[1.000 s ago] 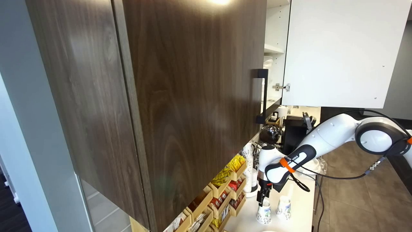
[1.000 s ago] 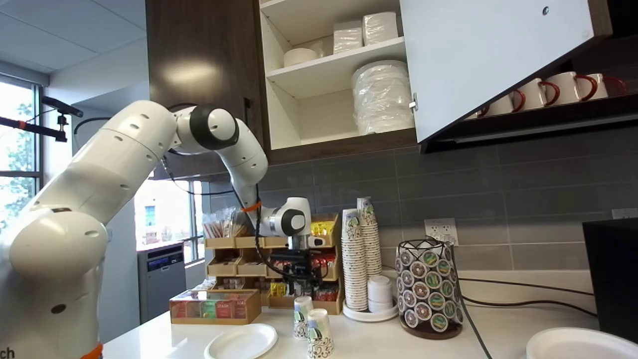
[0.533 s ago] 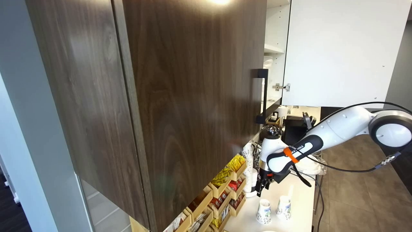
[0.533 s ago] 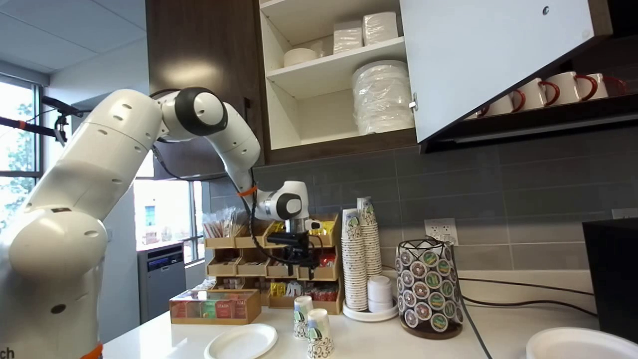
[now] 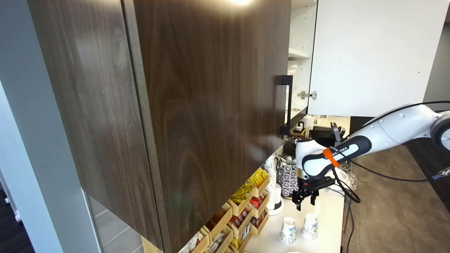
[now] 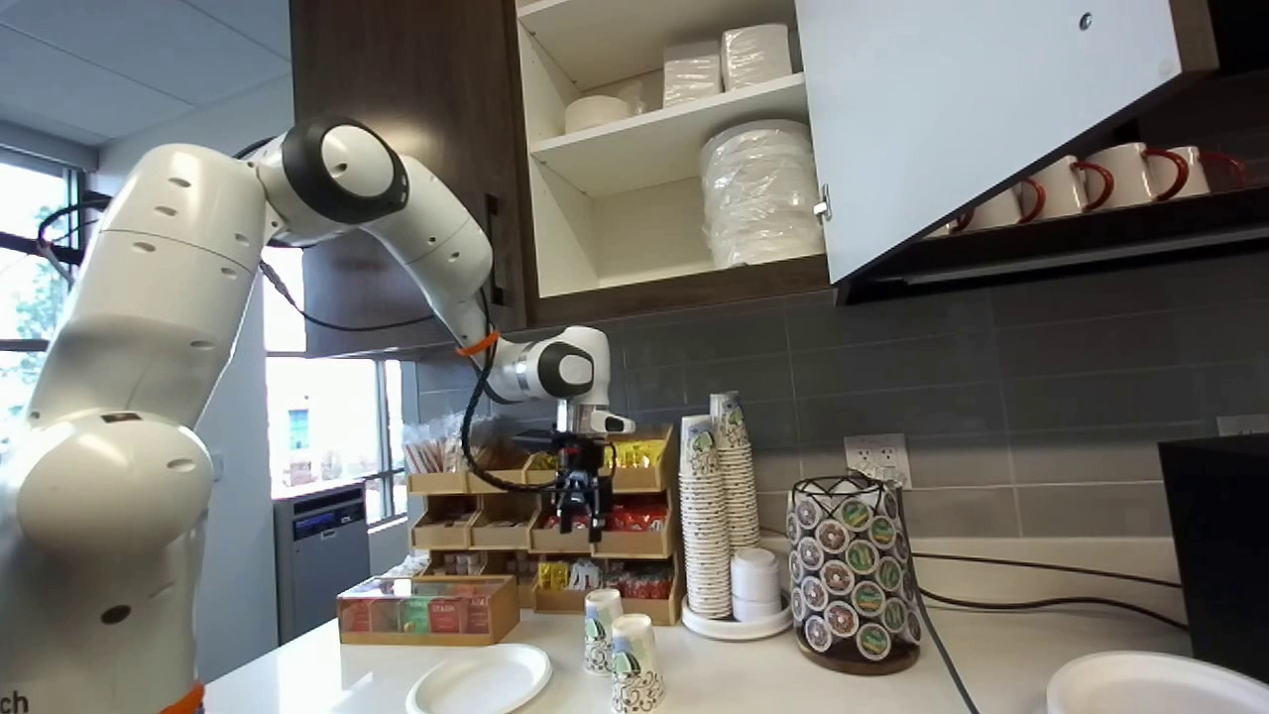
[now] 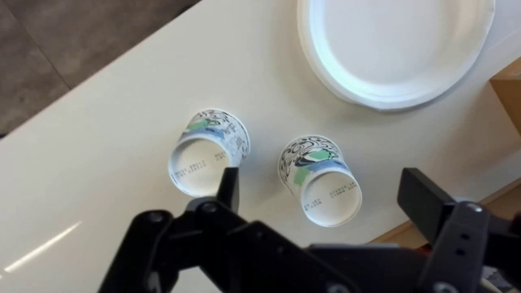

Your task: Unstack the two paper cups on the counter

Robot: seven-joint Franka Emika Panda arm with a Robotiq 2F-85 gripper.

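In an exterior view, lower right, your gripper [image 5: 306,205] climbs away from one cup [image 5: 288,232]; the second cup [image 5: 310,227] stays put. In an exterior view, it's up above both. Wrist view: jaws spread, holding nothing; upturned cups apart mid-frame on the counter [image 7: 122,122]. Unstacking looks done!

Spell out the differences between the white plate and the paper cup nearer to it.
The paper cup stands upside down; the white plate lies face up. The cup is tall and narrow; the plate is low and wide. The cup has black scrollwork with green and blue patches; the plate is plain white. Both are round and rest on the white counter.
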